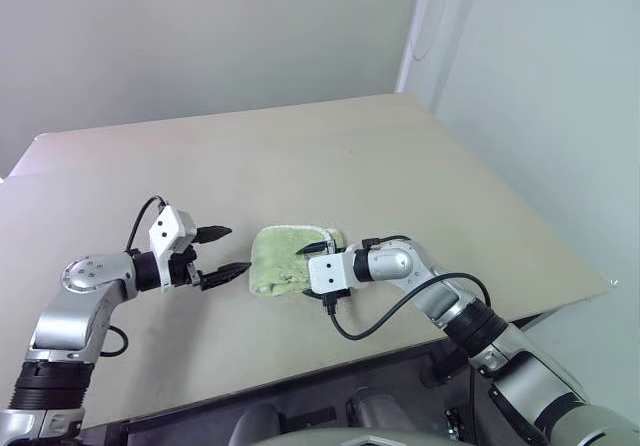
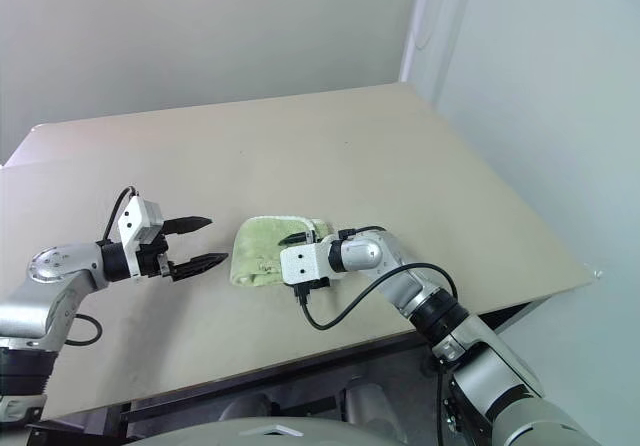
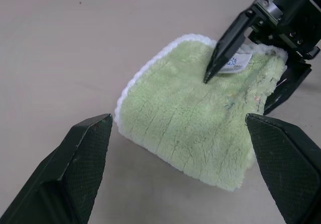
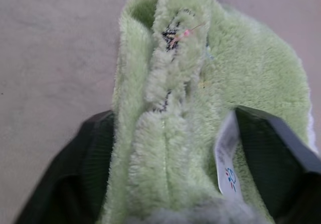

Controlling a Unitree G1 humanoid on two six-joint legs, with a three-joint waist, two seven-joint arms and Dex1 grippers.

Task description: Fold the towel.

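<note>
Your right hand [image 1: 318,250] straddles the near right edge of the towel [image 1: 290,259], one black finger lying on top by the small white loop tag [image 3: 235,63] and the other tucked along the side, so the folded layers sit between them; you seem to be pinching that thick edge to keep the fold from springing open. The towel rests as a compact, already doubled bundle at about 6 o'clock on the tabletop [image 1: 330,156], near its front edge. Your left hand [image 1: 222,253] hovers at the towel's 9 o'clock, just beside it without touching, fingers spread wide and empty, probably ready to press or catch the white-stitched edge once you let go.
</note>
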